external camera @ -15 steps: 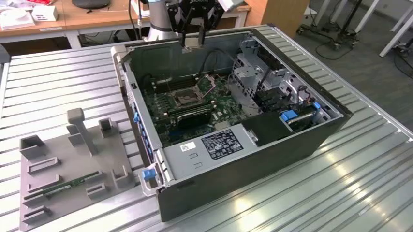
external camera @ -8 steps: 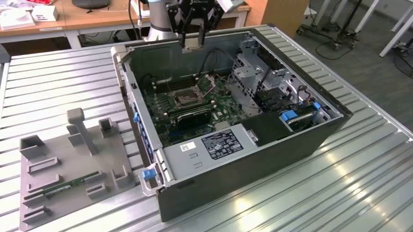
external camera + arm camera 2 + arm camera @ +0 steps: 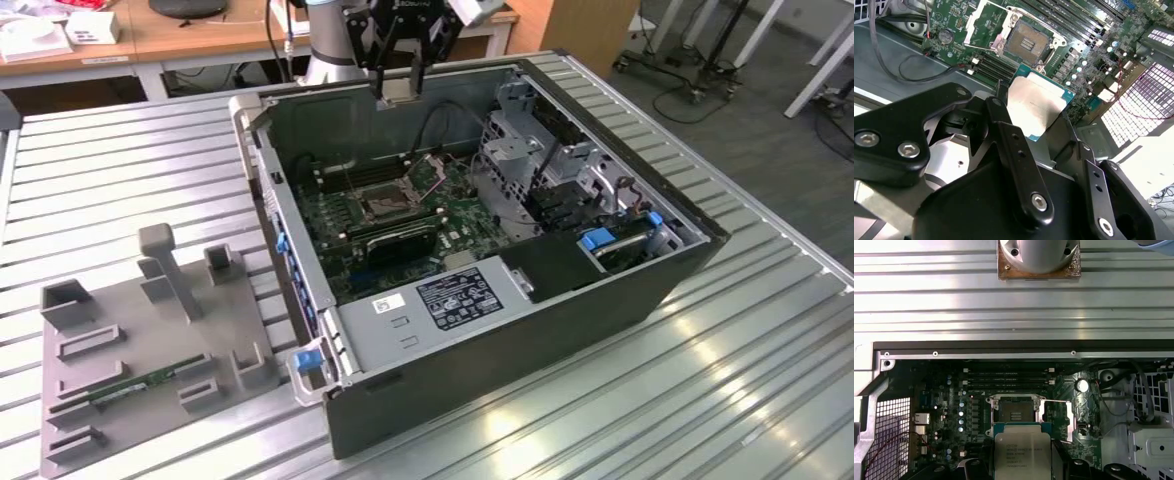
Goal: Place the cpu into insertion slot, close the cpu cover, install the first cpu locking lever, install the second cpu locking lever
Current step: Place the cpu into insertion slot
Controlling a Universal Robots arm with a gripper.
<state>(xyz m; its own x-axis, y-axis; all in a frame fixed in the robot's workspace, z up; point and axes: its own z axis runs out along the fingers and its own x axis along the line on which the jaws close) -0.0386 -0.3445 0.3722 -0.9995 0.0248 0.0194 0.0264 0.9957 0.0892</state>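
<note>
Below your gripper spreads the slatted metal table, and on it lies the open computer case. The gripper hangs above the case's rim. Well beneath the gripper, the green motherboard covers the case floor. The cpu cover is swung open, its windowed frame standing off to one side of the insertion slot. The slot lies uncovered, lower than the gripper and well apart from it. In the second wrist view the black fingers are closed narrowly on the cpu, pinching its opposite edges. The cpu is held flat with its silver-tan top facing up towards the wrist, clear of the board.
</note>
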